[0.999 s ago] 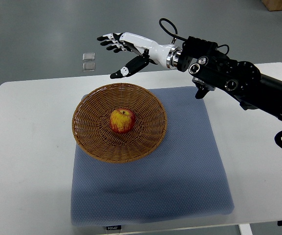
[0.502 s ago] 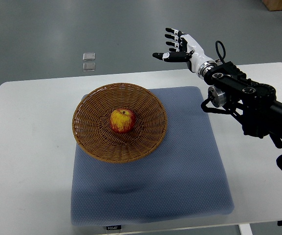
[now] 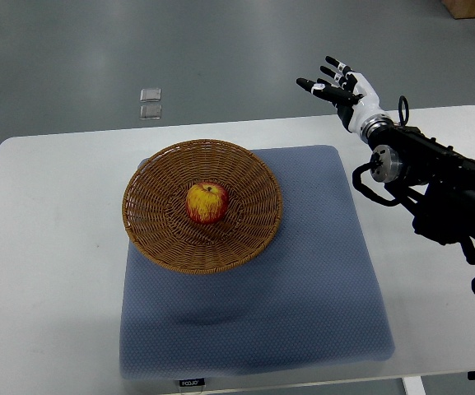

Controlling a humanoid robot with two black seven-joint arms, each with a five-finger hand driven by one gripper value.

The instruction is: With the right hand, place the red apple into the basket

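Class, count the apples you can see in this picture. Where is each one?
1: a red apple lies in the middle of the wicker basket. None looks hidden.

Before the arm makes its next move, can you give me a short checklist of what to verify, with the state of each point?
1. Red apple lies inside the basket: ok.
2. Right hand holds nothing, fingers spread: ok.
3. Right hand is clear of the basket rim, off to the far right of it: ok.
4. Basket sits flat on the blue mat: ok.
5. Apple is at rest and will not roll: cannot tell.
6. Left arm is out of the way: cannot tell, it is not in view.
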